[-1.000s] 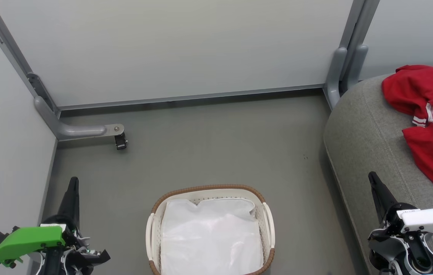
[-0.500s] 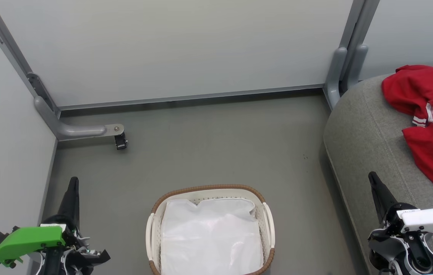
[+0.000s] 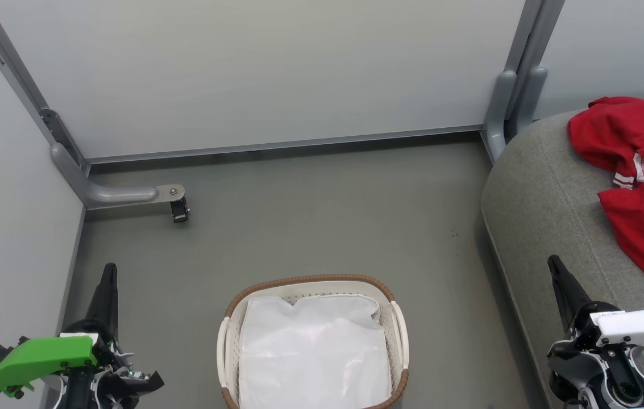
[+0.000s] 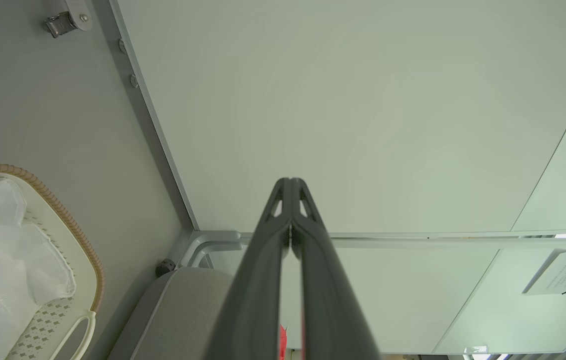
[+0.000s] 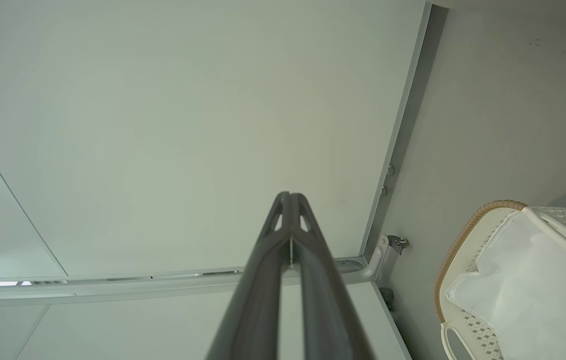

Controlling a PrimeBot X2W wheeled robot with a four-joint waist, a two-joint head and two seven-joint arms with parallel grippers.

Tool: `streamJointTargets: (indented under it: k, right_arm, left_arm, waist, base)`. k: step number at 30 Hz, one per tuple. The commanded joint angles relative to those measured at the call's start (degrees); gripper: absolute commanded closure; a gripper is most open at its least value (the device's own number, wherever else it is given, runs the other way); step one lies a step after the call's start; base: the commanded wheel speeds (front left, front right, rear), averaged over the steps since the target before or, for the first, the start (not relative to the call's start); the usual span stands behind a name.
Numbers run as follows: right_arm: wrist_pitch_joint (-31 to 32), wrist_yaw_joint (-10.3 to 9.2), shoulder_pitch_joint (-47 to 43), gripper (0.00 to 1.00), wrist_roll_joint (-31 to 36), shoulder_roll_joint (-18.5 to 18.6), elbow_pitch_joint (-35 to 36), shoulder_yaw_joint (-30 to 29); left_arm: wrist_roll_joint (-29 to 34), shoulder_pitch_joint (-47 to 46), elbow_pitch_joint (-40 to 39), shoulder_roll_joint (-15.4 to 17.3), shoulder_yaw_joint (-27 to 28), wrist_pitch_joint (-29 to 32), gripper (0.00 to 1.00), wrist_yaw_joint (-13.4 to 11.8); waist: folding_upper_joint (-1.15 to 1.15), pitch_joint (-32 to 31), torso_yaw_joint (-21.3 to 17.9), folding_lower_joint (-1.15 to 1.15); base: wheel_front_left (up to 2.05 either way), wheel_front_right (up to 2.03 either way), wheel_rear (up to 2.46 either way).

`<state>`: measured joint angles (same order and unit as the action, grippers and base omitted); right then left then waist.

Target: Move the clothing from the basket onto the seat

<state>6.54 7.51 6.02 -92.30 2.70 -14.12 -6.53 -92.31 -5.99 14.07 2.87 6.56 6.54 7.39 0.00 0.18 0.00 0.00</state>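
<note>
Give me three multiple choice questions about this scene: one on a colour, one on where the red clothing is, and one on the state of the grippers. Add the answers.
1. What colour is the woven rim of the basket? A brown; B blue; C black.
2. Where does the clothing lie? A in the basket; B on the seat; C draped over the basket's rim.
3. How do the left gripper and right gripper stand? A both open; B both shut, holding nothing; C left shut on the clothing.

Answers: 1 A, the head view shows a brown rim. 2 B, the clothing lies on the grey seat, and the basket holds a white liner. 3 B, each wrist view shows the fingertips pressed together, gripping nothing.
</note>
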Motion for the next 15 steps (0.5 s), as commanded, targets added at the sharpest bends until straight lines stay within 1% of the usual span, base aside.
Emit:
streamJointTargets:
  k: [1,15]
  right_arm:
    - [0.18,-0.04,0.35,1.00,-0.22,0.34,0.26,-0.09]
    - [0.17,-0.04,0.35,1.00,-0.23,0.34,0.26,-0.08]
  left_arm:
    - [-0.19,-0.50,-0.11,0.01,0.11,0.19,1.00,0.26]
    - [-0.20,-0.50,-0.11,0.01,0.11,0.18,1.00,0.26]
  waist:
    - [0.00,0.00,0.00,0.00]
    - [0.00,0.00,0.00,0.00]
  base:
    - [0.00,0.00,0.00]
    - [0.00,0.00,0.00]
